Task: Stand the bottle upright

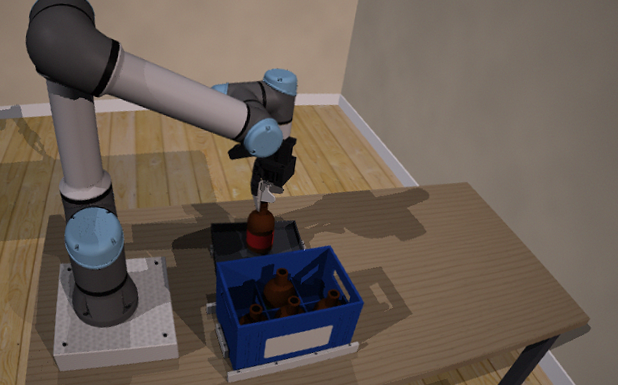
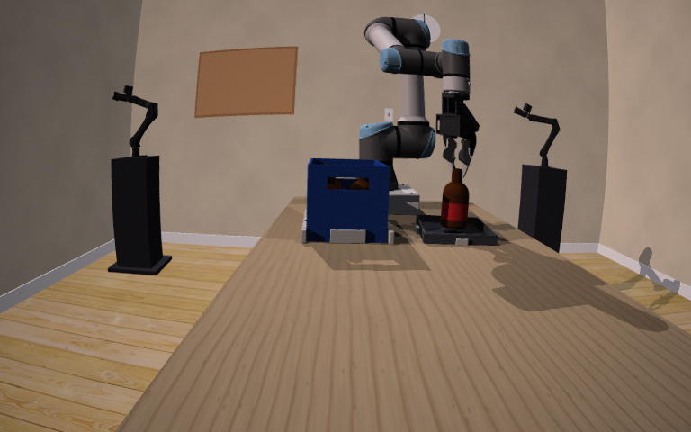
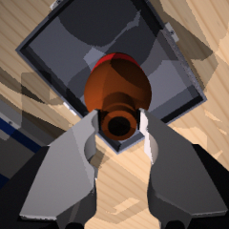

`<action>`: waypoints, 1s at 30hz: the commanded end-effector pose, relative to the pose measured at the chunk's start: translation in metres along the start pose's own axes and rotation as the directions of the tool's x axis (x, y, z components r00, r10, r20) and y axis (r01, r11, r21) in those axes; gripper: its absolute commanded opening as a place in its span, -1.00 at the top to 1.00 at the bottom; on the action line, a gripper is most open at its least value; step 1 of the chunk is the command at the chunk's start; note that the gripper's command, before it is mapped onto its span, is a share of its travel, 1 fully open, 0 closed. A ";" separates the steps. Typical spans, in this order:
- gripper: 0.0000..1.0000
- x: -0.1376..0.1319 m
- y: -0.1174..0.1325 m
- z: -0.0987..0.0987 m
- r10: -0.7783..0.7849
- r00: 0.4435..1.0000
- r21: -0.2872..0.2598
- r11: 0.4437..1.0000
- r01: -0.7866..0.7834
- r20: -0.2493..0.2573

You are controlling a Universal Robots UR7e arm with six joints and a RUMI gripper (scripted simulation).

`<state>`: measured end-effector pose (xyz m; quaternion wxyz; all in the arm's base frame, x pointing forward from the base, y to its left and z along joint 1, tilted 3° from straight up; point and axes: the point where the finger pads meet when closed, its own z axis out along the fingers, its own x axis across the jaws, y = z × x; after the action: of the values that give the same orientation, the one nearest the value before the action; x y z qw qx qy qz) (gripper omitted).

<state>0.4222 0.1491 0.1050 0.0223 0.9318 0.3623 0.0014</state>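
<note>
Brown glass, by the look of it — the bottle with the red label band hangs upright under my gripper, over the dark tray that sits just beside the blue crate. My two jaws are clamped on its neck, just below the opening; from the wrist view the pale fingers press the neck from both sides, with the round mouth showing between them. From the side view the base looks to be at or very near the tray floor, though I cannot tell whether it touches.

I judge this bottle rigid and smooth, so it will not give under the pads and could slip or pivot if my hold loosens while it is in the air. It seems moderately heavy for such a narrow grip, with most of its weight low in the wide body (which helps it hang straight). The neck under the lip is the sensible place to hold — the lip acts as a stop. Glass would be fragile, so I should set it down softly.

Four other bottles remain in the crate's compartments, well apart from my jaws.
</note>
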 end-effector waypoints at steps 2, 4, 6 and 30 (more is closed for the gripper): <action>1.00 0.000 0.000 0.002 0.000 1.000 -0.001 1.000 0.000 -0.001; 1.00 0.000 0.000 0.003 0.000 1.000 -0.001 1.000 0.000 -0.001; 1.00 0.000 0.000 0.004 0.000 1.000 -0.001 1.000 0.000 -0.001; 1.00 0.000 0.000 0.011 0.000 1.000 -0.001 1.000 0.000 -0.001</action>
<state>0.4225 0.1486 0.0943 0.0223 0.9318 0.3623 0.0014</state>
